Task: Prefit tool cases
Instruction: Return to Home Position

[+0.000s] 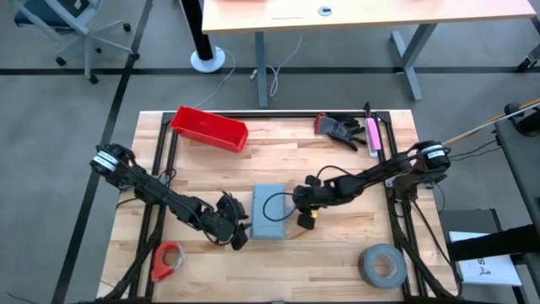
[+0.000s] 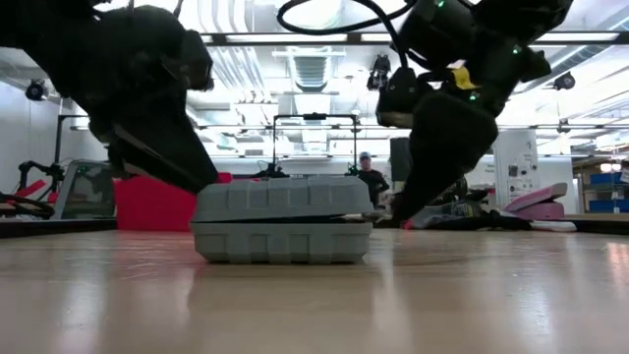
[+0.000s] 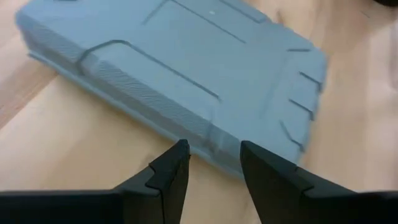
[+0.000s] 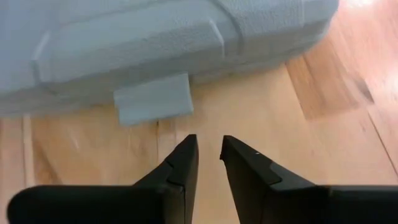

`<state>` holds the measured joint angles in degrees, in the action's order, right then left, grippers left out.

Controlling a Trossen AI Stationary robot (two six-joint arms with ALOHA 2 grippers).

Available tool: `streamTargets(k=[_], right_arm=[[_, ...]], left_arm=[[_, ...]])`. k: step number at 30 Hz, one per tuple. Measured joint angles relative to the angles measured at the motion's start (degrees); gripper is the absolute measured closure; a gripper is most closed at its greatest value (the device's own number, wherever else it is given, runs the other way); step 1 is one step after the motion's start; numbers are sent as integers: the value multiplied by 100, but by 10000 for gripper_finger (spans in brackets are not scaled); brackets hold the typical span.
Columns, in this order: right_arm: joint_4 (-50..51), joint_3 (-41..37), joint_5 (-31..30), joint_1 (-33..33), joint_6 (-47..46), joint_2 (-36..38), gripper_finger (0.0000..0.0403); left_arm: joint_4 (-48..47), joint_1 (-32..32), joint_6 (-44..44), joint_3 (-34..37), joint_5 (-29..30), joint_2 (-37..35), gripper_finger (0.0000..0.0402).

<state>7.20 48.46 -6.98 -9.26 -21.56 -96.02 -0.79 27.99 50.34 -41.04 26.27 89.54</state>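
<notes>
The grey-blue tool case [image 1: 268, 211] lies slightly ajar and flat on the wooden table, near the middle; the low view shows its lid on its base [image 2: 283, 221]. My left gripper [image 3: 214, 155] stands open at the case's left long side, slanting down, its tips at the side wall. My right gripper [image 4: 209, 146] is at the case's right side, slanting down over bare wood, open by a narrow gap with nothing in it. Just ahead of it a small latch tab [image 4: 152, 101] sticks out from the case's side wall onto the table. My left gripper has its two fingertips [image 3: 181, 149] by the top edge of the case's left side wall [image 3: 211, 138], coming slanting down from the table's left. I cannot tell whether they touch the wall. The case lies flat on the table.
A red bin [image 1: 209, 128] stands at the far left. Black gloves [image 1: 339, 128] and a pink tool [image 1: 372, 135] lie at the far right. A grey tape roll [image 1: 381, 264] is at the near right, a red tape holder [image 1: 169, 260] at the near left.
</notes>
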Motion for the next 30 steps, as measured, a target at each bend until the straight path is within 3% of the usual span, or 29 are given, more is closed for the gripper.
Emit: streamTargets(k=[6,17,30], right_arm=[[255,-1,292,0,-137,155,335],[282,-1,294,0,-82,157,362],[240,-1,294,0,-94,157,347]], left_arm=[[-40,2,-745,-117,-223,-105,251],[3,2,-2391,-308,-178,-107,251],[585,2,-2436,-336,-171,-107,251]])
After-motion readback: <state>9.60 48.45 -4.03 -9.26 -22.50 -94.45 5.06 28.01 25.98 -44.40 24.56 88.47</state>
